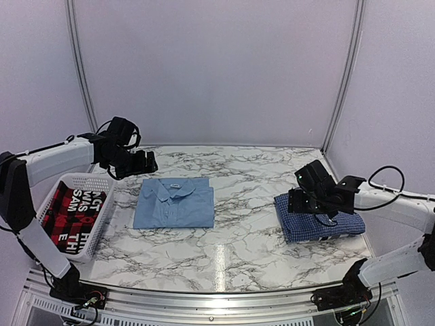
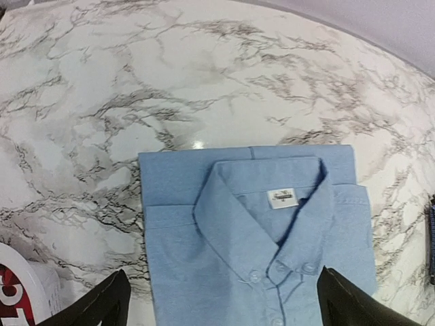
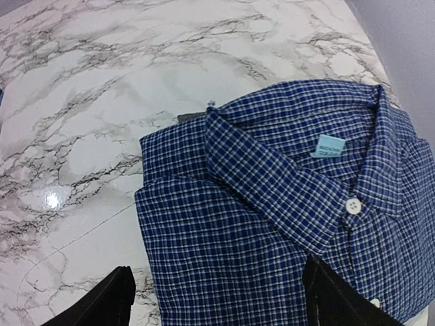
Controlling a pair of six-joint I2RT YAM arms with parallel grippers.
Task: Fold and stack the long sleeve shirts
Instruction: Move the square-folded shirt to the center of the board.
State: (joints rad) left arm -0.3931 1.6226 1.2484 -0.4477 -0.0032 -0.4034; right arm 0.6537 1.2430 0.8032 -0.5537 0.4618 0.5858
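A folded plain light blue collared button-up shirt [image 1: 173, 202] lies flat, left of centre, on the white counter with grey marble veining [image 1: 238, 238], its collar toward the top of the overhead frame. A folded dark blue collared shirt with a fine white check [image 1: 319, 227] lies at centre right of the same frame, well apart from the first, so the two are not stacked. The left arm [image 1: 61, 157] reaches in from the left edge, and the left jaws hover just beyond the upper left corner of the light blue shirt, above the counter. In the left wrist view the two black fingers [image 2: 102, 305] sit at the bottom corners of the frame, spread wide with nothing between them, and the light blue shirt [image 2: 258, 251] fills the lower middle, with a white label inside its collar. The right arm [image 1: 394, 204] comes in from the right edge, and the right jaws hang over the upper left part of the checked shirt. In the right wrist view the checked shirt [image 3: 272, 224] lies below the black fingers [image 3: 102, 302], which are also wide apart and grip nothing. At the left edge of the overhead frame a white plastic slotted basket [image 1: 87, 178] holds a red-and-black garment with white letters [image 1: 71, 214].
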